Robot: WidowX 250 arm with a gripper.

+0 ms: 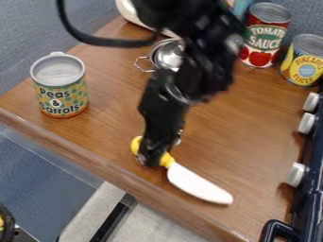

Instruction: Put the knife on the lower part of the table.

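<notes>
The gripper (151,158) hangs down at the table's lower left part, over the handle of the knife (199,184). The knife has a yellow handle and a white blade, and its blade points toward the lower right. The middle of the handle is hidden behind the gripper; its rounded end shows on the left. How tightly the gripper stands on the handle cannot be made out. The wooden table (240,132) has its lower edge just below the knife.
A peas and carrots can (60,87) stands at the left. Behind the arm is a metal strainer (168,56). A tomato sauce can (264,35) and a pineapple can (304,61) stand at the upper right. A stove with white knobs (296,174) borders the right side.
</notes>
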